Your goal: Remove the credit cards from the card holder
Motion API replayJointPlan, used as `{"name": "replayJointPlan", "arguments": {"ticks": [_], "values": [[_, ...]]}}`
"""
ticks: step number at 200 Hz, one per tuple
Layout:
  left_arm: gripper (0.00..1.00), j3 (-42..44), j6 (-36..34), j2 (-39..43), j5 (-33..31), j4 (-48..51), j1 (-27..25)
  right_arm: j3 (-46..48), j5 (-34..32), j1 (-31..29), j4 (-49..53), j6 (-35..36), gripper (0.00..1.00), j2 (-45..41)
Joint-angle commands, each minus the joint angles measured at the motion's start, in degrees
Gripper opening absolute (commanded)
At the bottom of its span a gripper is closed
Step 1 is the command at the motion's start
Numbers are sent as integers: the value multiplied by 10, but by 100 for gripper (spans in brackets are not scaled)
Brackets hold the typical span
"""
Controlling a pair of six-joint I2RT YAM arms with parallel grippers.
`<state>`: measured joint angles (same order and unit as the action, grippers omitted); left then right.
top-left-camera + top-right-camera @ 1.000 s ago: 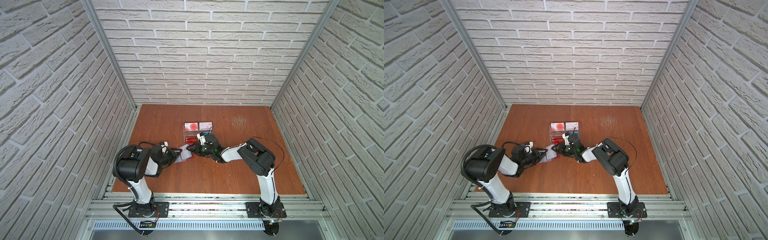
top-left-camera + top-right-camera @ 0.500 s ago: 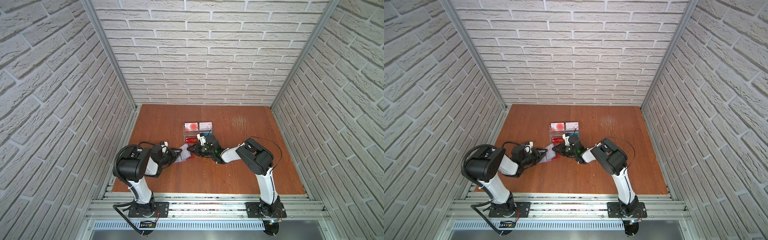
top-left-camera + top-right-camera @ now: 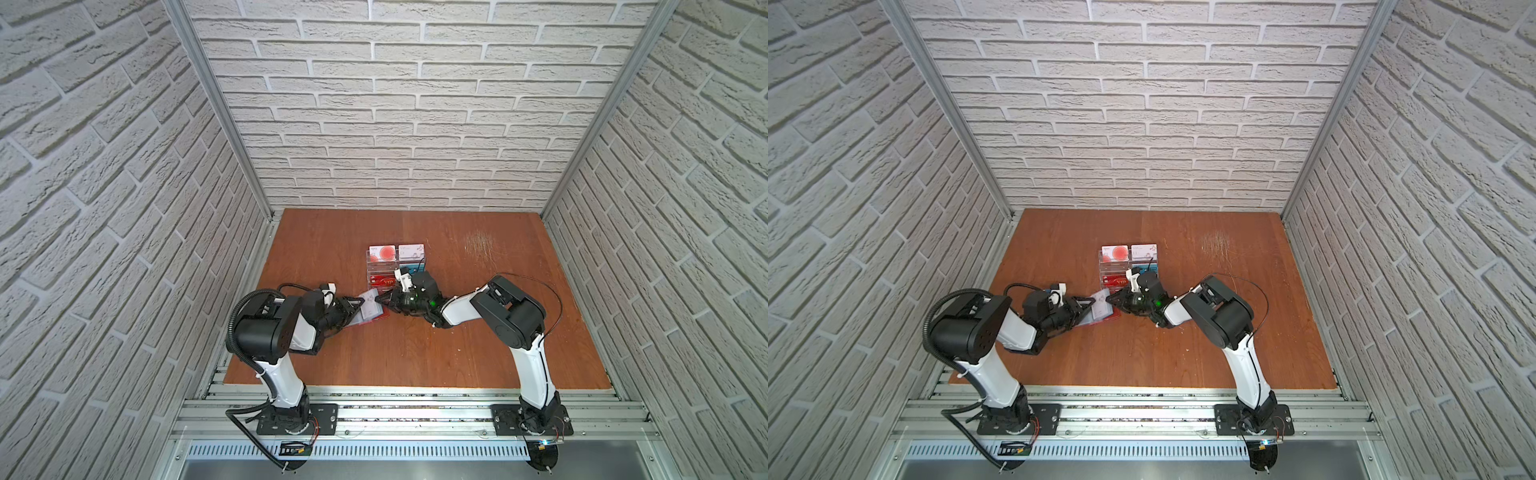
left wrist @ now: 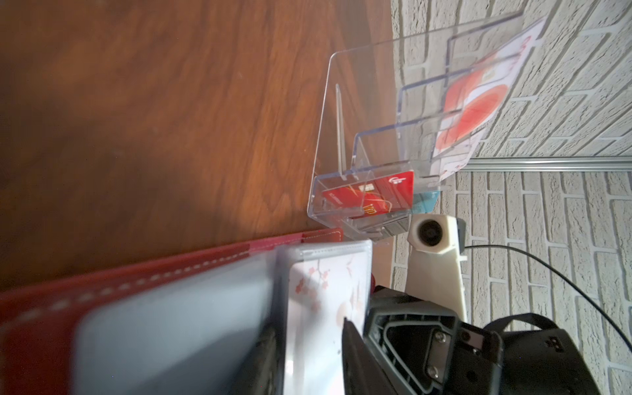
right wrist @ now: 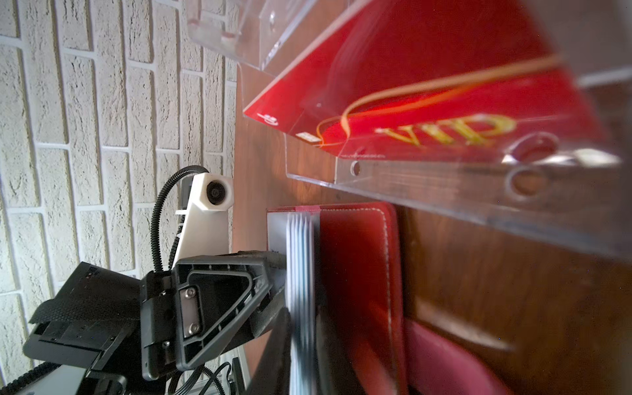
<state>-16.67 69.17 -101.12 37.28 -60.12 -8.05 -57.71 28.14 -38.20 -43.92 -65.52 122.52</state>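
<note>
The red card holder point(image 3: 381, 317) point(image 3: 1113, 321) lies open on the wooden table, its clear sleeves lifted. A white credit card point(image 4: 325, 290) with pink blossoms sits in the top sleeve. My left gripper point(image 3: 353, 309) point(image 4: 311, 362) is part open around the sleeves and holds them up from the left. From the opposite side, my right gripper point(image 3: 379, 300) point(image 5: 301, 359) has its jaws closed on the free edge of the sleeve stack point(image 5: 301, 256), at the white card's end. I cannot tell whether it pinches the card alone or the sleeve too. The red cover point(image 5: 355, 273) lies beside the stack.
A clear acrylic tiered rack point(image 3: 370, 277) point(image 4: 328, 119) stands just behind both grippers, close to the right wrist. It holds a red VIP card point(image 5: 444, 113) and a white card with red circles point(image 3: 384, 252). Brick walls enclose the table on three sides.
My right gripper's jaws have closed on the sleeve stack's edge, and its arm has barely moved. The left gripper and the card holder have stayed put.
</note>
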Motion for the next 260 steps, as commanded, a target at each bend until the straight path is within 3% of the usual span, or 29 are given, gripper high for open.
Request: {"name": "replayJointPlan", "arguments": {"ticks": [1, 90, 165, 260], "values": [[34, 4, -1, -11, 2, -18, -1, -12, 2, -7, 23, 18, 8, 11], [35, 4, 15, -26, 23, -83, -1, -30, -27, -15, 137, 65, 6, 7], [17, 23, 39, -65, 30, -200, -1, -34, -38, -17, 178, 76, 6, 22], [13, 30, 26, -30, 21, -200, -10, -30, -47, -16, 212, 89, 6, 36]]}}
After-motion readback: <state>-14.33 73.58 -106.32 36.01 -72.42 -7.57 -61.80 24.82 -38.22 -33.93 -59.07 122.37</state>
